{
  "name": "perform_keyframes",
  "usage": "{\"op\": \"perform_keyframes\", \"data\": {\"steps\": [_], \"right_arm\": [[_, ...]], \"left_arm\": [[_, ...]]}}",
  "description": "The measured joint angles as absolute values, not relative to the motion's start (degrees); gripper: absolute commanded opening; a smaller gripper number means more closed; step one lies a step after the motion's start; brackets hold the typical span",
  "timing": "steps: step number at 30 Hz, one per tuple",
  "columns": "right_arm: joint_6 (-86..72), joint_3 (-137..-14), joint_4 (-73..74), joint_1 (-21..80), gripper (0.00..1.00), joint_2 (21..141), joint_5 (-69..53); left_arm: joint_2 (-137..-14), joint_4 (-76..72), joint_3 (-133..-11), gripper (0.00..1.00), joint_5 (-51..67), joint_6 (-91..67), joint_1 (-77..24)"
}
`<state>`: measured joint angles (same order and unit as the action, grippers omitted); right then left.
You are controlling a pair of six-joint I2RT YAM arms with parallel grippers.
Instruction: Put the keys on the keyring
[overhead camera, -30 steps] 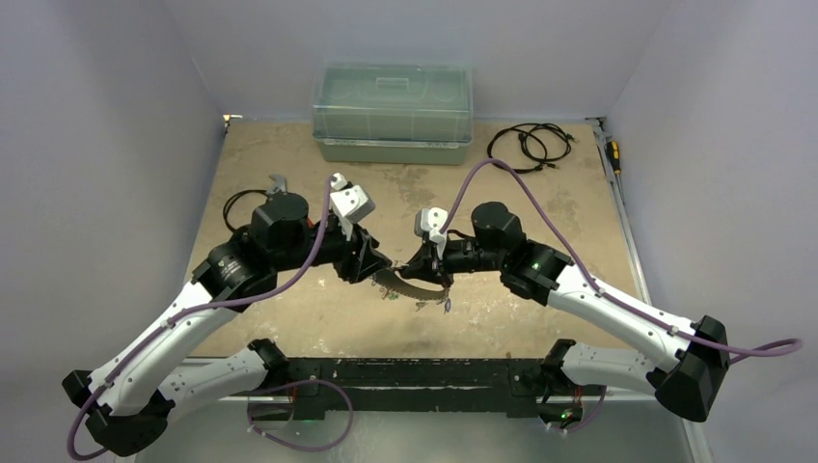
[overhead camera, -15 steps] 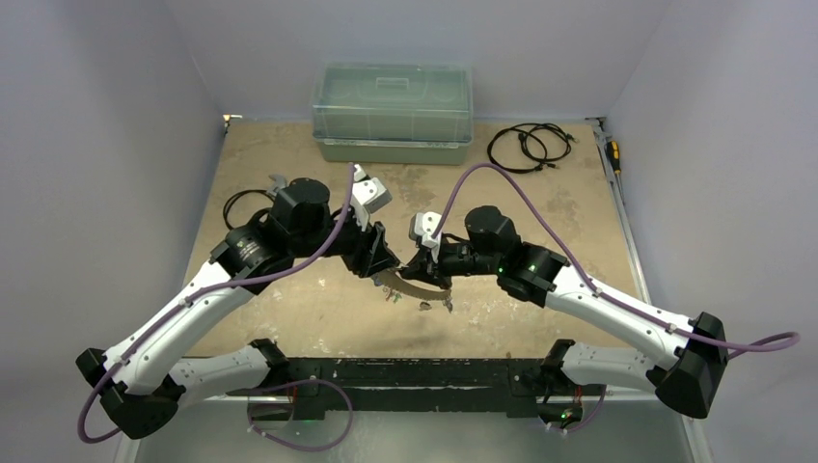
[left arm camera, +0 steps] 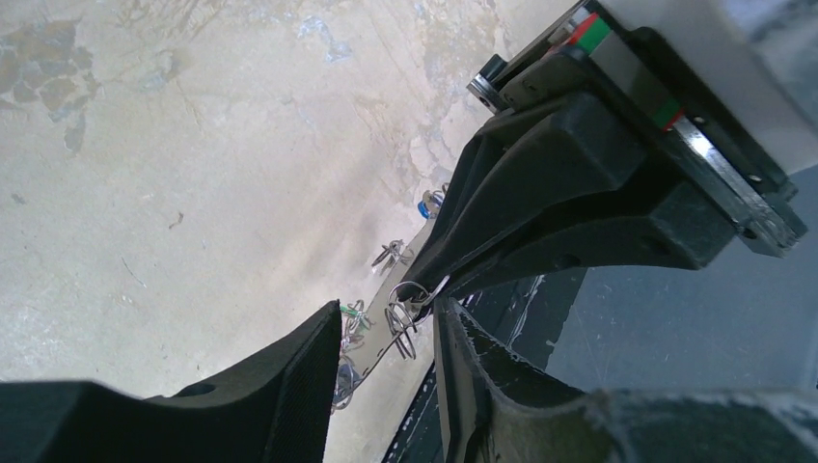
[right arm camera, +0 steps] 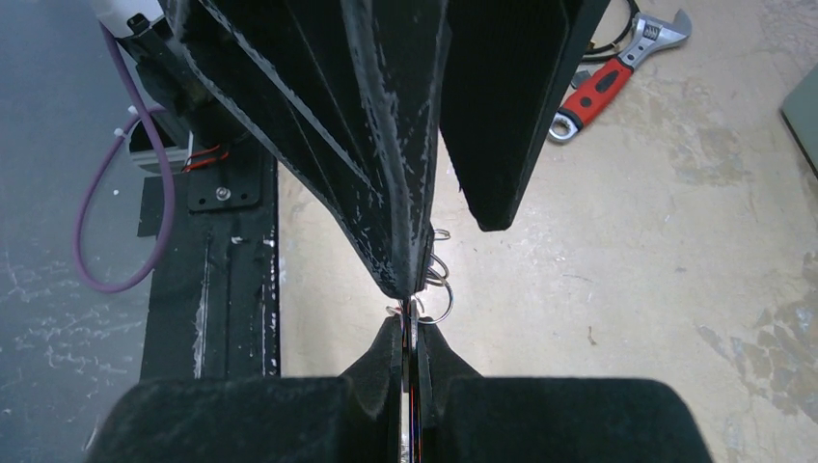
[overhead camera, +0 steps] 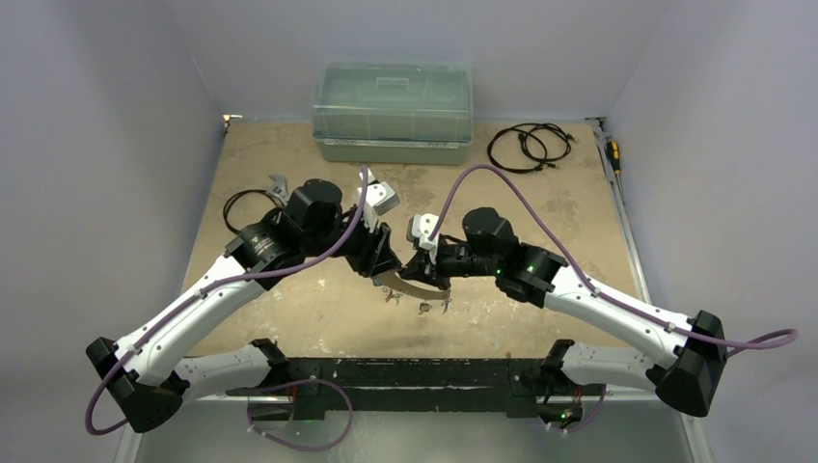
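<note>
Bench [overhead camera: 289, 318]: scuffed tan board. Your two arms come in from the near edge and meet just in front of its middle, wrists tipped toward each other.

Far edge: a clear lidded box [overhead camera: 393, 111]. To its right lies a loose coil of black cable [overhead camera: 529, 145]. A red-handled wrench [right arm camera: 603, 87] lies on the bench behind your left arm.

Keyring [overhead camera: 413, 285]: a flat silver crescent held between the two arms near the middle of the bench. Your right fingers [overhead camera: 422, 274] are pinched shut on it. In the right wrist view the metal shows only as a thin line between them.

Your left fingers [overhead camera: 381, 269] sit at the crescent's left end and stand partly apart, with a narrow gap. You cannot tell from these views whether they grip anything.

Keys [overhead camera: 424, 307]: several dangle along the crescent's lower edge. A blue tag [left arm camera: 425, 204] and a green tag [left arm camera: 352, 311] can be made out; the others are too small to tell.

Wire rings [left arm camera: 410, 311]: one small loop sits in the gap between your left fingers, close against one tip.
</note>
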<state>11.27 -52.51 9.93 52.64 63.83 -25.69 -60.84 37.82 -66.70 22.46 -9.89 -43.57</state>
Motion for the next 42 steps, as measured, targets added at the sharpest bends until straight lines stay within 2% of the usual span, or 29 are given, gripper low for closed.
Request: {"op": "perform_keyframes", "data": {"steps": [8,15,24,31,36,40,42], "right_arm": [[11.5,-52.5,9.9,52.9,0.0,63.9,-24.9],[11.5,-52.5,9.9,53.0,0.0,63.9,-24.9],[11.5,-52.5,10.9,53.0,0.0,63.9,-23.8],[10.4,-52.4,8.0,53.3,0.01,63.2,-23.6],[9.4,-52.1,5.6,53.3,0.17,62.0,-23.6],[8.5,-52.0,4.2,53.3,0.42,61.1,-24.0],[8.2,-52.0,3.3,53.3,0.5,60.8,-24.2]], "left_arm": [[-61.8,37.4,-65.8,0.27,22.6,-9.9,-43.6],[-61.9,37.4,-65.7,0.0,22.9,-9.9,-43.6],[-60.4,35.1,-63.2,0.0,22.9,-10.0,-43.6],[-50.2,25.1,-54.4,0.0,22.8,-11.4,-43.6],[-44.6,17.0,-49.0,0.0,22.9,-12.6,-43.6],[-42.1,11.6,-44.7,0.0,22.9,-13.6,-43.6],[-41.6,10.3,-43.2,0.0,22.9,-14.1,-43.6]]}}
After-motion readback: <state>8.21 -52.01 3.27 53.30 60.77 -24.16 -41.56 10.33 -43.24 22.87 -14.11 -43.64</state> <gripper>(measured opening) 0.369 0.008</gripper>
